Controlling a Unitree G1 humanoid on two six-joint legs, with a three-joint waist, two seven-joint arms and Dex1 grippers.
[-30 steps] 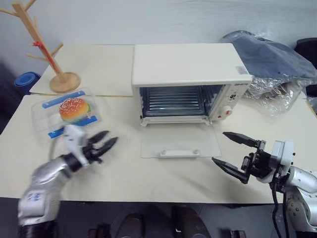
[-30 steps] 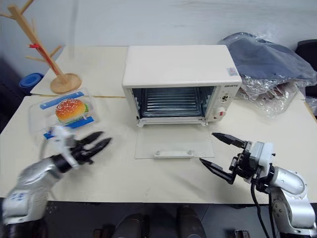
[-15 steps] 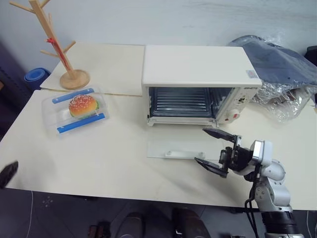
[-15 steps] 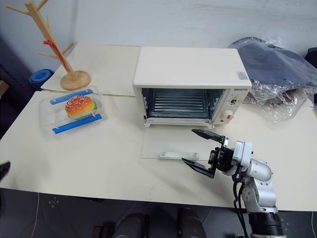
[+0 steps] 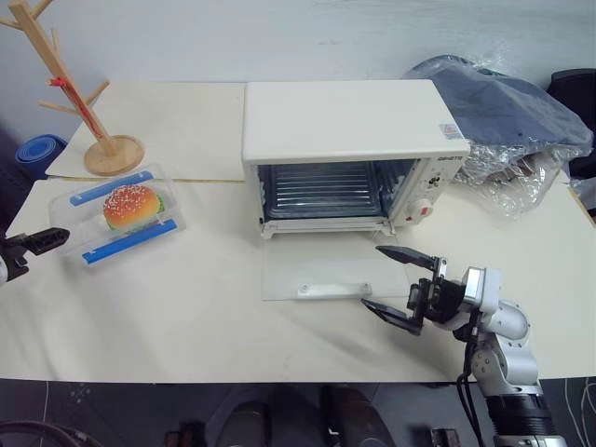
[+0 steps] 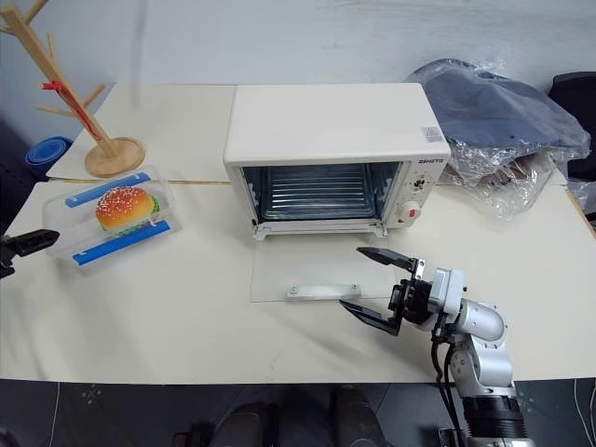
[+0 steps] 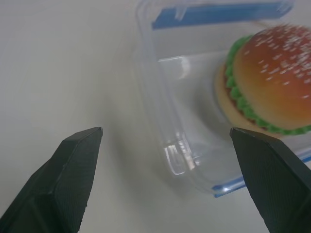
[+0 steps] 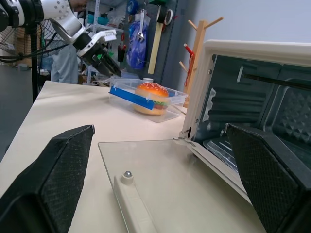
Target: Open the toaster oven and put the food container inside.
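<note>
The cream-white toaster oven [image 5: 345, 154] stands at the middle back of the table, its glass door [image 5: 331, 275] folded down flat and the wire rack showing inside. The clear food container [image 5: 116, 214], with blue clips and a burger toy inside, rests on the table to the oven's left. My left gripper [image 7: 165, 131] is open at the container's left end, its fingers spread wide just short of the near corner and touching nothing. My right gripper [image 5: 372, 277] is open, hovering by the door's front right corner and pointing left.
A wooden mug tree [image 5: 93, 112] stands behind the container, with a blue round thing [image 5: 33, 154] beyond the table's left edge. A dark bag in crinkled plastic [image 5: 503, 121] lies to the right of the oven. The door's white handle [image 8: 131, 204] lies near the front.
The camera view has shifted. My left gripper swung from the container's front side out to its left end and opened wider. My right gripper edged left toward the door.
</note>
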